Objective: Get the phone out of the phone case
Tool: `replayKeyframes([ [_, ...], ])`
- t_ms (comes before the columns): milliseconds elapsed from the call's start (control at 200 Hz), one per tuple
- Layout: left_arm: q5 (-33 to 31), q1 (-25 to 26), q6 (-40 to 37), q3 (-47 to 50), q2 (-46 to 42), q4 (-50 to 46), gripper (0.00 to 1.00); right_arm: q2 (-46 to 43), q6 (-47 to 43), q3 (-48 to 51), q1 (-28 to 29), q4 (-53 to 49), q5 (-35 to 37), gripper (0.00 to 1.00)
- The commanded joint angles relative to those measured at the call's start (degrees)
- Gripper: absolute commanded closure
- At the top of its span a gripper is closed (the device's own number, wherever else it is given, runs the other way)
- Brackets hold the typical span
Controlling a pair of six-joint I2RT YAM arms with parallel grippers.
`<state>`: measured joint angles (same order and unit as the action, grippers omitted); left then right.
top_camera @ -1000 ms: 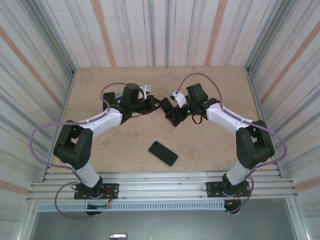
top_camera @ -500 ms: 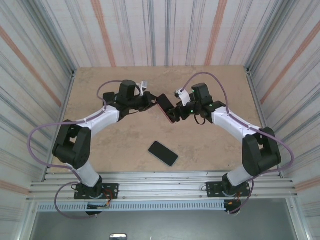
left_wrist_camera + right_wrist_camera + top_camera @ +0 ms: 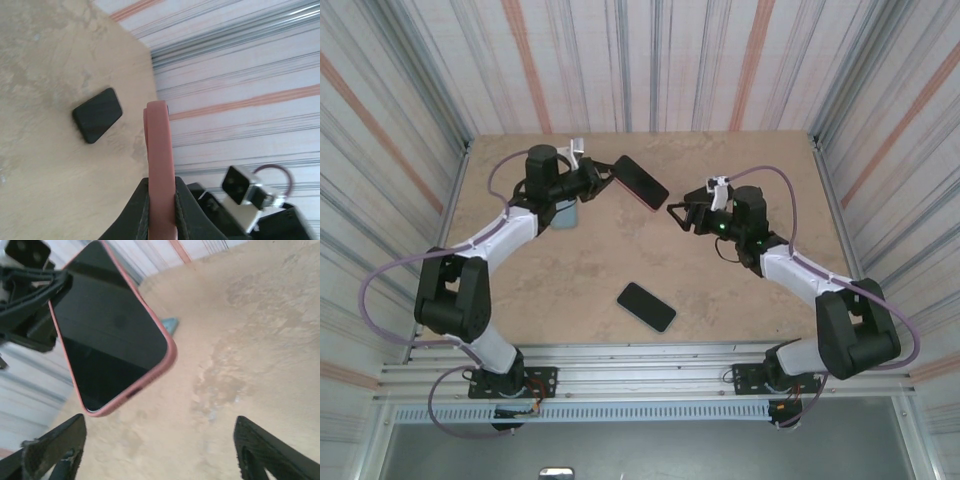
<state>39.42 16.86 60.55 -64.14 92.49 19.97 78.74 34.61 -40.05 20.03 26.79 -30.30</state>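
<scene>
We saw the left gripper (image 3: 603, 180) clamped tight on one end of the pink phone case (image 3: 640, 182), which it held up off the table (image 3: 520, 290) toward the far side, the case jutting out to the right of the fingers. From the left wrist we looked along the case's thin pink edge (image 3: 159, 150), with a dark finger (image 3: 140, 210) pressed against each of its flat sides. The right gripper (image 3: 682, 215) hung just to the right of the case and apart from it, its jaws spread wide with nothing between them. From the right wrist its two fingers (image 3: 50, 447) sat at the bottom corners, and the case (image 3: 110, 330) faced us above them, a dark glossy panel inside a pink rim. We could not tell whether that panel was a screen or the lining. A black phone (image 3: 646, 306) lay flat on the table nearer the arm bases, well clear of both grippers, and another showed past the case from the left wrist (image 3: 97, 115). A small pale blue object (image 3: 566, 213) lay on the table beneath the left arm.
</scene>
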Motion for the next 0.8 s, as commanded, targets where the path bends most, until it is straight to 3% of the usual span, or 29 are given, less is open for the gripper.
replayKeyframes([
  [0,1.50,-0.60,4.17,-0.84,-4.74,7.10,0.96,0.91,15.48,1.55,1.12,16.38,-2.23,0.27],
  [195,-0.04,-0.69,8.34,0.57,-6.15,12.04,0.96,6.14,25.20,1.40,2.78,29.38,-4.39,0.41],
  [371,-0.69,-0.69,11.09,1.45,-6.19,15.19,0.97,9.29,28.02,-0.17,4.79,34.30,-4.84,0.50],
  [797,-0.66,-0.90,11.59,0.85,-5.74,15.31,0.97,9.33,31.08,0.46,4.84,40.33,-4.88,0.57],
])
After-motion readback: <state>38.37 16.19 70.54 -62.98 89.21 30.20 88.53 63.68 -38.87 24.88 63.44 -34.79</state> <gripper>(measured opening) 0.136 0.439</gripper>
